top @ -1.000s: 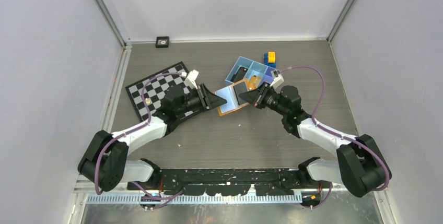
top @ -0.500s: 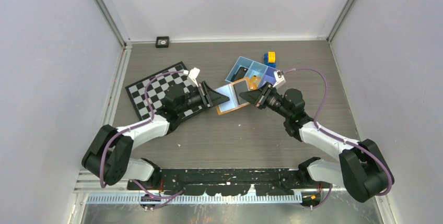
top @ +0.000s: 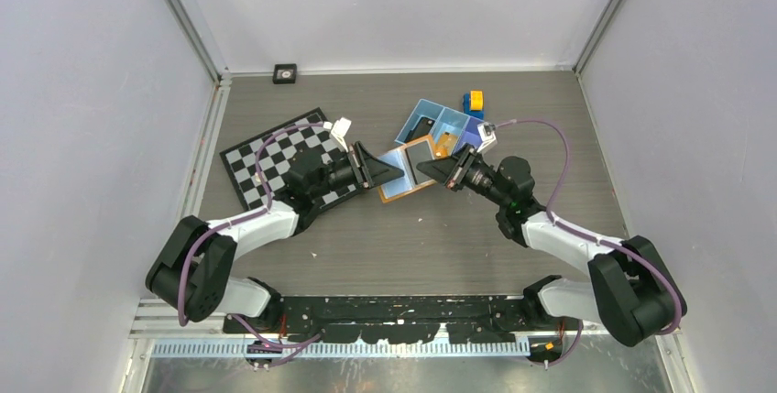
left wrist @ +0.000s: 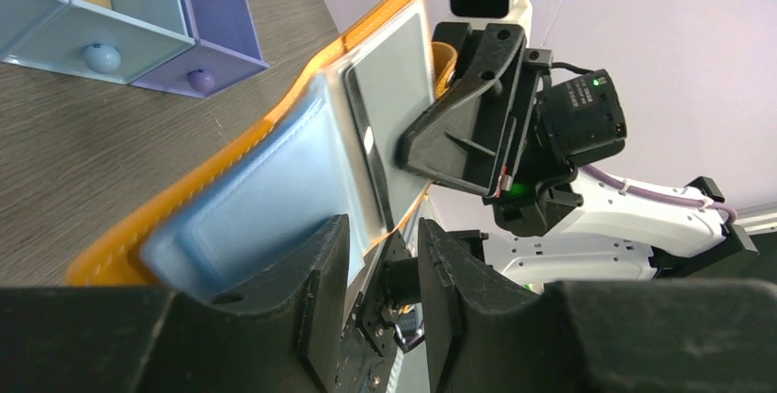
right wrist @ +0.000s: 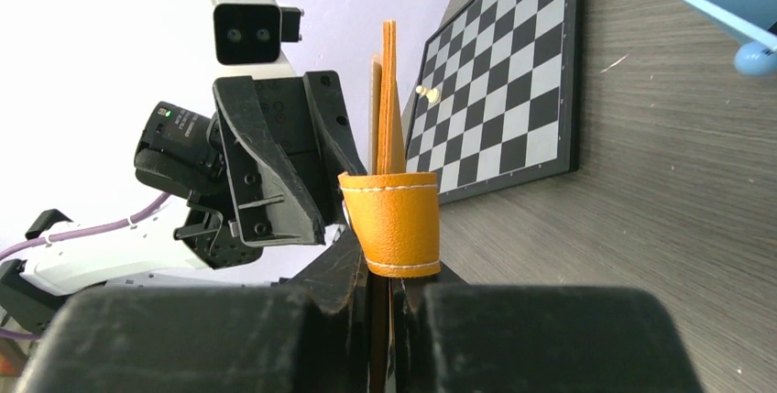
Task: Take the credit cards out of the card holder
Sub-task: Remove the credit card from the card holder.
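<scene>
The orange card holder [top: 410, 169] is held open above mid-table, between my two grippers. Its left half carries a blue sleeve [left wrist: 266, 201], its right half a grey sleeve [left wrist: 396, 81] with a dark edge beside it; I cannot tell if that edge is a credit card. My right gripper [top: 429, 170] is shut on the holder's right edge, which stands thin between its jaws under the orange tab [right wrist: 392, 219]. My left gripper [left wrist: 383, 228] is at the blue sleeve's near edge, with its jaws apart and the holder's edge between them.
The blue three-compartment tray [top: 431, 110] stands just behind the holder, with a tan card [top: 444, 144] and a dark item in it. A yellow-and-blue block [top: 474, 102] sits behind the tray. A chessboard [top: 259, 157] with a small pawn [right wrist: 422, 92] lies under my left arm.
My left gripper has risen slightly at the holder's blue side, and its jaws have widened a little. My right gripper keeps its grip and has shifted slightly.
</scene>
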Tool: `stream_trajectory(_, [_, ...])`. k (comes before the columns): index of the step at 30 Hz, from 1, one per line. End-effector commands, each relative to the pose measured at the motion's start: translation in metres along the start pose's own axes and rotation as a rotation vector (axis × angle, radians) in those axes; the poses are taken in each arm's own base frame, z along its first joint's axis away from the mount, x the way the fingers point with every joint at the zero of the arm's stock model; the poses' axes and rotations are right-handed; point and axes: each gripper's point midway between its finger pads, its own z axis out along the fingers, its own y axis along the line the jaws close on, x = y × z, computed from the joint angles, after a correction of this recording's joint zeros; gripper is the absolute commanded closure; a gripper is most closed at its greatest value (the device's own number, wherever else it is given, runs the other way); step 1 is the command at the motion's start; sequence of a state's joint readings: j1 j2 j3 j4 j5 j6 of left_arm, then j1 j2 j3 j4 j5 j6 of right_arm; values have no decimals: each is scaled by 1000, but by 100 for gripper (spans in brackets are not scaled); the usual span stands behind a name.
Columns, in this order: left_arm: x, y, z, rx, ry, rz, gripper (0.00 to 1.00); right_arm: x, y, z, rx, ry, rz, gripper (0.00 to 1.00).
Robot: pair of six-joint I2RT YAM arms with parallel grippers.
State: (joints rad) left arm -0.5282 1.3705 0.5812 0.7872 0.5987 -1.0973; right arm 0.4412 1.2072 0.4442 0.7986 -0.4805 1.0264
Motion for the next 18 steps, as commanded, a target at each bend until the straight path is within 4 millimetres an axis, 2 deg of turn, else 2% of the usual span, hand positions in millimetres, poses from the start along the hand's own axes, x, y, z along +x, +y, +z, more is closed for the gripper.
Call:
stream_trajectory(1, [-4,-15,0,61,-12,42,65,-4,36,4,-144,15,-36,99])
stream_trajectory(9, [-3,-10,3,52,3,23,64,13,48,11,-202,85,-64,99])
stream_trajectory(14, [-5,-22,0,99,-12,44,63,25,50,18,-220,137,-64,99])
stream_trajectory(18, [-8,-33,-4,145,-36,62,64,29,43,23,-198,149,-50,99])
